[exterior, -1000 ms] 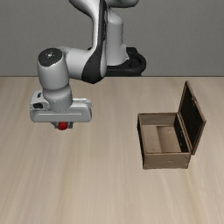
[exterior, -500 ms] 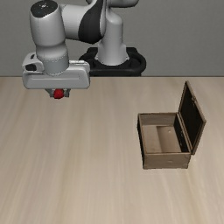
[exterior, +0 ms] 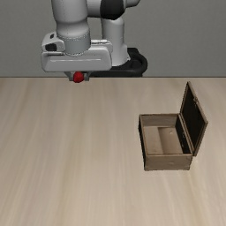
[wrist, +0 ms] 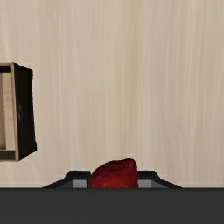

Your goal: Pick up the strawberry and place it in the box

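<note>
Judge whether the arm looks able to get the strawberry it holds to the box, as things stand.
Probably yes. The end effector holds the strawberry raised above the table, the box stands with its lid open, and nothing lies on the bare wood between them.

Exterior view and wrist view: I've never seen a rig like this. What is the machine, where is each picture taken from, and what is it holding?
This is a simulated robot arm with a two-finger gripper at its end. The exterior view looks at it from the front and above; the wrist view comes from a camera on the hand, looking down past the fingers. On the wooden table stands one open box, lid tilted up. The gripper is shut on a red strawberry, held above the table, well apart from the box. The wrist view shows the same strawberry between the fingers, the box off to one side.
</note>
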Available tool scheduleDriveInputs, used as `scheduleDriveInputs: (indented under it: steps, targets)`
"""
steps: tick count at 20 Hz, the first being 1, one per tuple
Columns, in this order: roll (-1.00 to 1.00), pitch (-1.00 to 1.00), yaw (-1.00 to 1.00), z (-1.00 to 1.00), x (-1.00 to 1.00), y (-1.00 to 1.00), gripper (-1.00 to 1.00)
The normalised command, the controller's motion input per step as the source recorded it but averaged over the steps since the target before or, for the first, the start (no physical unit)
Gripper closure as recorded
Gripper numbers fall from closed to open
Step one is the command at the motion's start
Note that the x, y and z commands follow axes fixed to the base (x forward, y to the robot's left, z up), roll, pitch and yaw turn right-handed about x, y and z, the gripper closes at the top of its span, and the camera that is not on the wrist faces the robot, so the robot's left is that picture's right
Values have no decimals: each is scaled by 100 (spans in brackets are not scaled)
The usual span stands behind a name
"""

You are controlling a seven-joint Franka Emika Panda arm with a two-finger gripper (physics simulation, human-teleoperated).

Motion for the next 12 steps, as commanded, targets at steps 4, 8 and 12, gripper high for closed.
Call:
scheduleDriveInputs:
  steps: [4, 8, 12]
  targets:
    - [0, 0, 0, 0, 0, 100, 100]
    - [0, 0, 0, 0, 0, 100, 100]
    - [0, 0, 0, 0, 0, 100, 100]
